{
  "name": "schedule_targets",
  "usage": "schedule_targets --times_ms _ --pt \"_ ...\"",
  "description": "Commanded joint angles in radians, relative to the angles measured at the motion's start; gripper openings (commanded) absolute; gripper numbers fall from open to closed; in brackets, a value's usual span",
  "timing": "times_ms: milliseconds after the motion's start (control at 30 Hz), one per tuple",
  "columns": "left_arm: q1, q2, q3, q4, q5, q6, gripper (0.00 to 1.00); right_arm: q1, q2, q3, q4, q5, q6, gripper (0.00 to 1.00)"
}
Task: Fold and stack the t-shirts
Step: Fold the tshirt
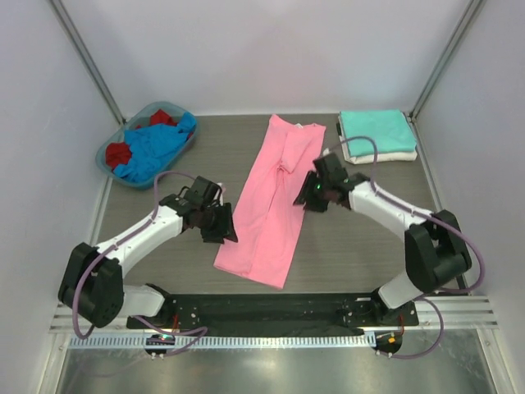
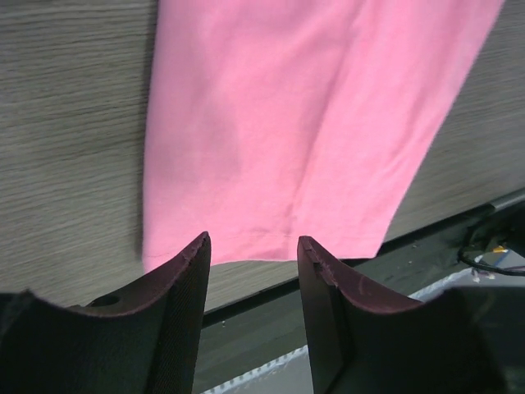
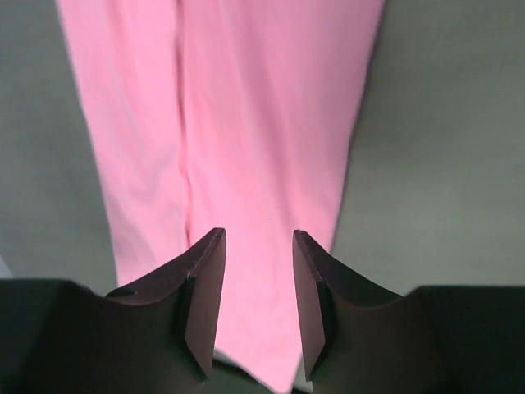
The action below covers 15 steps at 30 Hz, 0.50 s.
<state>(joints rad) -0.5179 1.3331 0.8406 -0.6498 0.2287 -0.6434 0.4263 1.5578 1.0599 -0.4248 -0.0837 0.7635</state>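
The pink shirt point(image 1: 271, 205) is laid at the middle of the table point(image 1: 353, 254), already narrowed into a long strip running from the near edge towards the far side. A crosswise fold, hem carried over towards the collar, is judged to be the step in hand.

The left gripper point(image 1: 223, 230) is held released, with nothing between its jaws, just beside the strip's left edge and near the hem. The right gripper point(image 1: 308, 197) is likewise released and empty, but it is set further up, at the right edge. For a square fold, both hem corners should be pinched at matching height. All layers should be caught together and lifted evenly, so that the strip is not skewed. The pucker near the strip's middle is best flattened first.

At the far left, a basket point(image 1: 102, 156) is seen with a blue shirt point(image 1: 156, 144) and a red shirt point(image 1: 119, 153) heaped inside, not yet folded. At the far right, a folded teal shirt point(image 1: 376, 129) is stacked on a white shirt point(image 1: 385, 155). Nothing is found lying across the strip. The right arm's cable, looped close to the stack, is judged the one snag to be watched.
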Motion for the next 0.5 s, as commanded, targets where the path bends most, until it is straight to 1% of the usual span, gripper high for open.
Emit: schedule_targets --times_ms 0,33,67,100,133,167,200,267,467 --pt "-0.004 -0.043 0.025 0.045 0.082 -0.01 0.48 0.106 -0.137 -0.168 -0.013 0.051 0.251 0.44" --pt "-0.004 -0.048 0.025 0.047 0.09 -0.01 0.48 0.158 -0.207 -0.248 -0.005 0.065 0.296 0.44" --pt "-0.004 -0.055 0.023 0.044 0.095 -0.01 0.48 0.19 -0.249 -0.286 0.009 0.079 0.336 0.45" --pt "-0.004 -0.069 0.023 0.042 0.101 -0.009 0.48 0.218 -0.284 -0.323 0.036 0.119 0.42 0.45" --pt "-0.005 -0.077 0.02 0.038 0.1 -0.007 0.48 0.245 -0.312 -0.383 0.047 0.137 0.451 0.45" --pt "-0.004 -0.086 0.018 0.035 0.095 -0.006 0.49 0.311 -0.358 -0.405 0.053 0.177 0.485 0.45" --pt "-0.004 -0.09 0.02 0.032 0.089 -0.004 0.49 0.34 -0.369 -0.422 0.064 0.192 0.531 0.45" --pt "-0.004 -0.103 0.02 0.027 0.084 -0.001 0.49 0.423 -0.363 -0.446 0.08 0.217 0.554 0.45" --pt "-0.004 -0.094 0.014 0.024 0.08 0.002 0.49 0.572 -0.294 -0.44 0.069 0.255 0.62 0.46"
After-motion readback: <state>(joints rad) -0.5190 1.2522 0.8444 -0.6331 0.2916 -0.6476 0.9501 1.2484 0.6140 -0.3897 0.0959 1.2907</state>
